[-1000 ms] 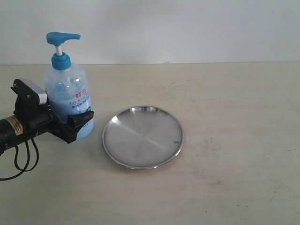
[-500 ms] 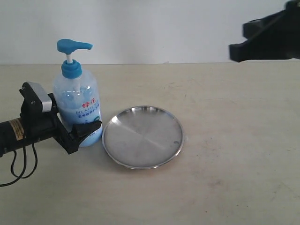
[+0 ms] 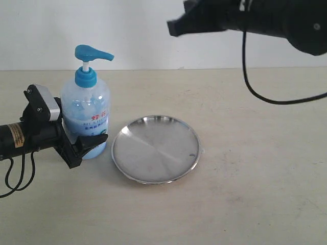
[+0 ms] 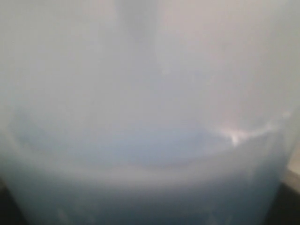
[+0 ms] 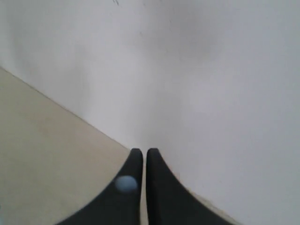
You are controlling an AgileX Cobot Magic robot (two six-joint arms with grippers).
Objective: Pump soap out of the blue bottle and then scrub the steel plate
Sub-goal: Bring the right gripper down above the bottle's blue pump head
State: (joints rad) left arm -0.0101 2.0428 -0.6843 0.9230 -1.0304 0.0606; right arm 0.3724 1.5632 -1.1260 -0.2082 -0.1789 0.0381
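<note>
The blue bottle [image 3: 86, 118] stands upright on the table just left of the steel plate [image 3: 155, 149], its teal pump head [image 3: 92, 53] pointing right. My left gripper [image 3: 86, 145] is shut on the bottle's lower body, one finger on each side. The left wrist view is filled by the bottle's wall [image 4: 150, 70] and the pale blue soap [image 4: 150, 187]; the fingers show dark in the two bottom corners. The plate lies flat with a dark speck [image 3: 191, 155] near its right rim. My right gripper [image 3: 172, 27] hangs high above the plate, shut on nothing, its fingertips together [image 5: 142, 153].
A pale round blob [image 5: 125, 183] sits on one right finger. The right arm and its black cable [image 3: 255, 87] cross the upper right of the exterior view. The white wall [image 3: 153, 51] stands close behind the table's far edge. Bare tabletop [image 3: 255, 178] extends right of the plate.
My left gripper has carried the bottle to the right, up close to the plate. The right arm has come in from the upper right and moved left above the table.
</note>
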